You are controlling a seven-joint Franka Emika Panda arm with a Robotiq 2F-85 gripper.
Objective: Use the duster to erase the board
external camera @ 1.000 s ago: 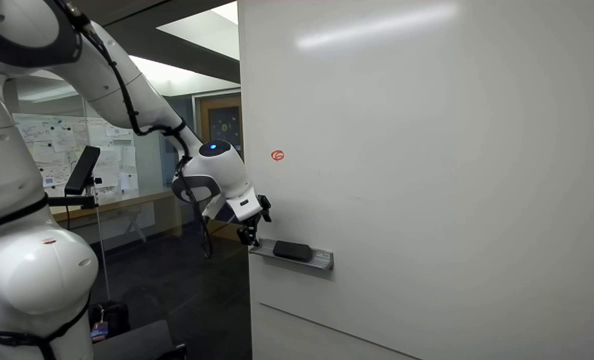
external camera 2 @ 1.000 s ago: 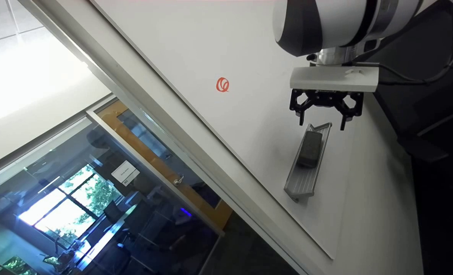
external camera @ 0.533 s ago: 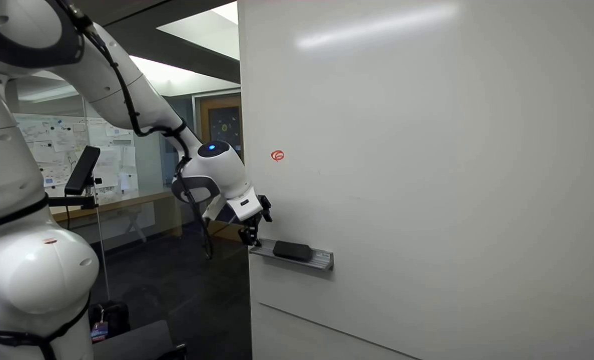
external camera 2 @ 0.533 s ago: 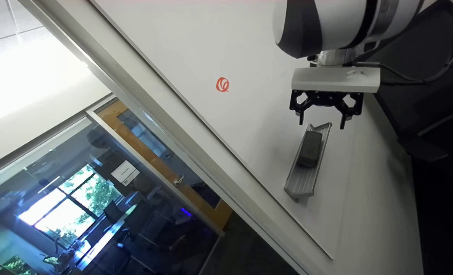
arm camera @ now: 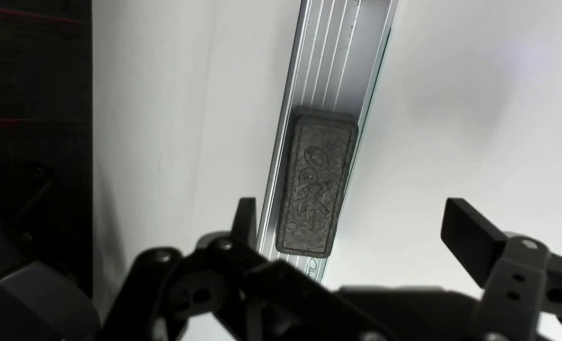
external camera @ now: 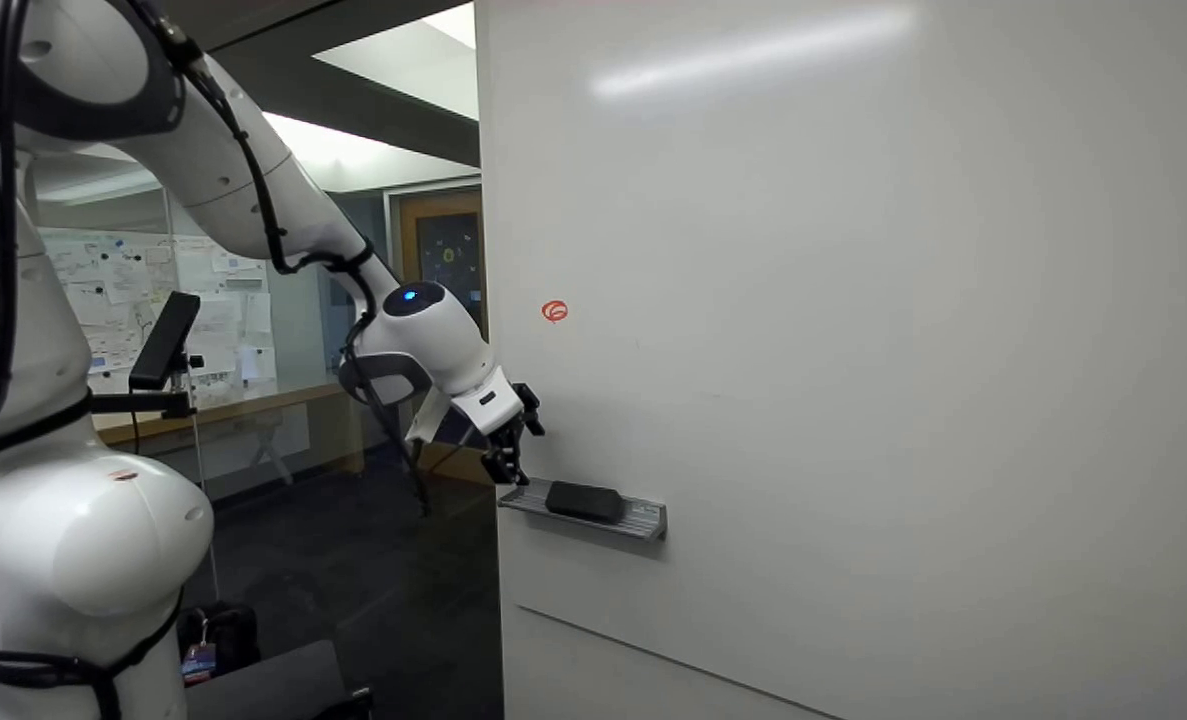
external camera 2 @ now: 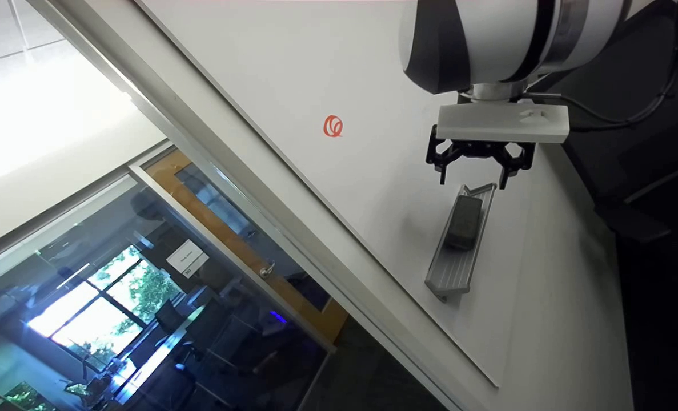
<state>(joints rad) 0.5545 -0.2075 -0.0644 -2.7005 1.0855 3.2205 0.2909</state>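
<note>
Your tool [external camera 2: 473,185] stands spread wide and has hold of nothing. Below its fingers [arm camera: 472,239], near but apart, the black duster [arm camera: 316,184] lies on a narrow grey tray [external camera 2: 453,274]; in the wrist view you see it ahead of the gap, nearer the finger on that view's left. Beside your tool rises the large whiteboard [external camera: 853,350] that bears this tray, with a red scribble [external camera: 554,311] on it higher up than the tool. Well beyond your tool, in an exterior view, you have a wooden door [external camera 2: 230,237], and farther off a bright window [external camera 2: 105,305].
</note>
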